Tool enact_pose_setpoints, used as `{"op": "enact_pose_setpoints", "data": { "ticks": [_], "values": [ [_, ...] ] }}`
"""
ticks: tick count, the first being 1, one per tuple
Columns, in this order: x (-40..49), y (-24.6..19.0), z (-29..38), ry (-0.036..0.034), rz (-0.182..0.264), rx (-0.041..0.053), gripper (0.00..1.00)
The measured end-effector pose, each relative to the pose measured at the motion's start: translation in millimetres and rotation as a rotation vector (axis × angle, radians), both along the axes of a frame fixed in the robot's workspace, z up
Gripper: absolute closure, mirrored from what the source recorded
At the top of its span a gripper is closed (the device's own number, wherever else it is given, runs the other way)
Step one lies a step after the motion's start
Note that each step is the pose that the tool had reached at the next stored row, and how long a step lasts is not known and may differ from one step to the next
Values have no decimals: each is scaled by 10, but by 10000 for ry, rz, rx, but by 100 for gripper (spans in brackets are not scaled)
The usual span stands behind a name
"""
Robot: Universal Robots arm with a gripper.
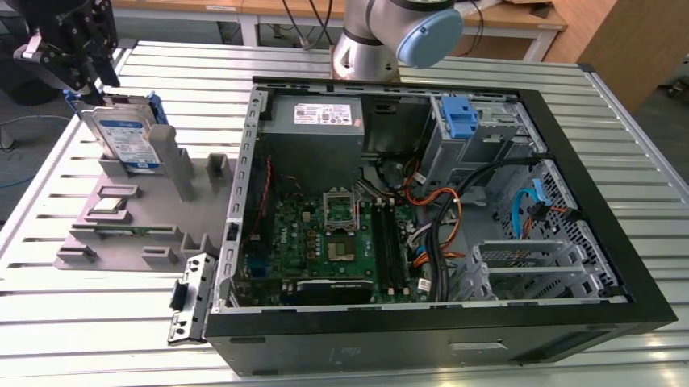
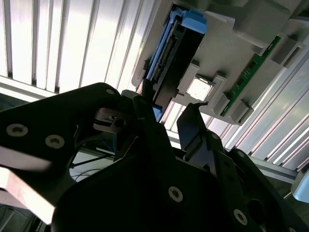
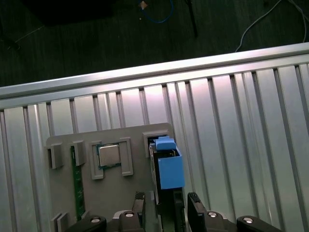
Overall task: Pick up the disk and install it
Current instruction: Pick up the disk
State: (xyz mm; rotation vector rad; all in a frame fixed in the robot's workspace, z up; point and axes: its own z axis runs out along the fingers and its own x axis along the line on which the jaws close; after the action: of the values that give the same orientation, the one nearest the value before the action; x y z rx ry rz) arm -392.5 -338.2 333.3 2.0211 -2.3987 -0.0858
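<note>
1. Disk [image 1: 122,139] — stands on edge in a slot of the grey fixture [image 1: 119,218], white-and-blue label in sight, blue bracket around its rim; sits at the exterior view's left, outside the computer case [image 1: 635,266].
2. End effector [image 1: 92,87] — hovers at the disk's upper end, spread apart and gripping nothing. In both wrist views the fingers [image 3: 193,210] straddle the blue-framed edge, one on each side; cannot tell whether either touches it.
3. Same fixture — carries a square processor chip [image 3: 109,155] and a green memory stick [image 3: 77,179] in recesses beside the disk.
4. Tabletop [image 1: 97,330] of ribbed metal slats — bears fixture and case side by side.
5. Case — lies on its side, opened, exposing the motherboard [image 1: 334,234], a grey power supply [image 1: 323,121] and a tall blue latch piece [image 1: 461,119].
6. Arm's base [image 1: 377,40] — stands just past the case's far wall.
</note>
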Motion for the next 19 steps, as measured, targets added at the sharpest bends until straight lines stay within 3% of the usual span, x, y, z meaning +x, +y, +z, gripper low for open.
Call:
{"op": "enact_pose_setpoints", "data": {
  "ticks": [6,13,17,19],
  "values": [
    [0,0,-27,0,0,8,53],
    [-1,0,-128,-2,0,42,53],
    [-1,0,-175,-6,0,92,53],
    [-1,-1,-178,-21,4,168,53]
  ]
}}
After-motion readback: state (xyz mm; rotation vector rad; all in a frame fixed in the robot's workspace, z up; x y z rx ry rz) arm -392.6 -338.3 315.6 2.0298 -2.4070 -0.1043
